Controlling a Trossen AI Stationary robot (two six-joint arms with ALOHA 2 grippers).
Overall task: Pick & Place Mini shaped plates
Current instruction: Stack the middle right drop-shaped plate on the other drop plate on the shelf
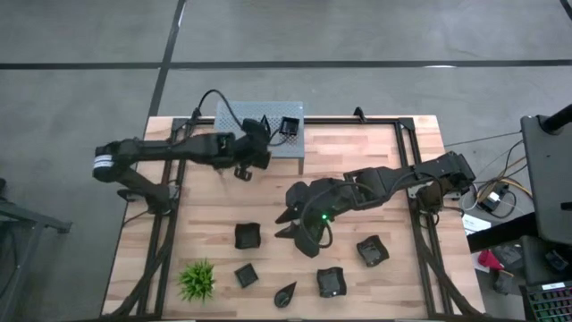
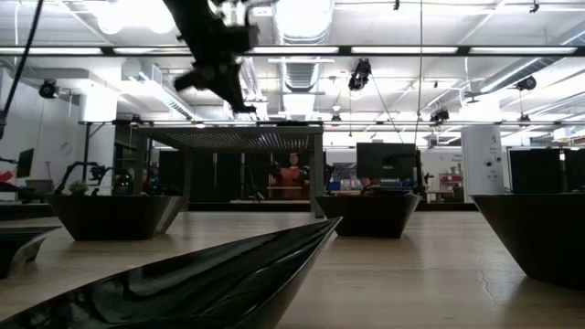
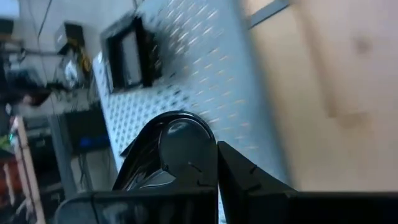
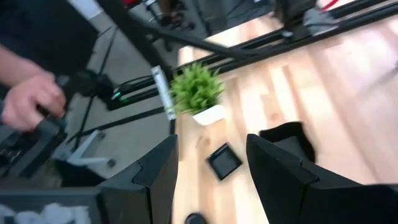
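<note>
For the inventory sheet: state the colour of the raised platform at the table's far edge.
Light grey metal with a dotted, perforated pattern, the platform shows best in the high view.

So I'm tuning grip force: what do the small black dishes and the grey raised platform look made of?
Small black dishes: glossy, probably glazed ceramic or hard plastic; ceiling lights mirror off the nearest one in the low view.
Grey raised platform: likely perforated sheet metal with a matt finish; rows of small holes show in the left wrist view.

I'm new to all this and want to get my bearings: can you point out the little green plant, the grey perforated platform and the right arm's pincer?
green plant [image 1: 197, 280]: high view, middle of its spiky leaves.
grey perforated platform [image 1: 284, 144]: high view, bare metal top.
right pincer [image 1: 288, 224]: high view, midway between its open fingertips.
</note>
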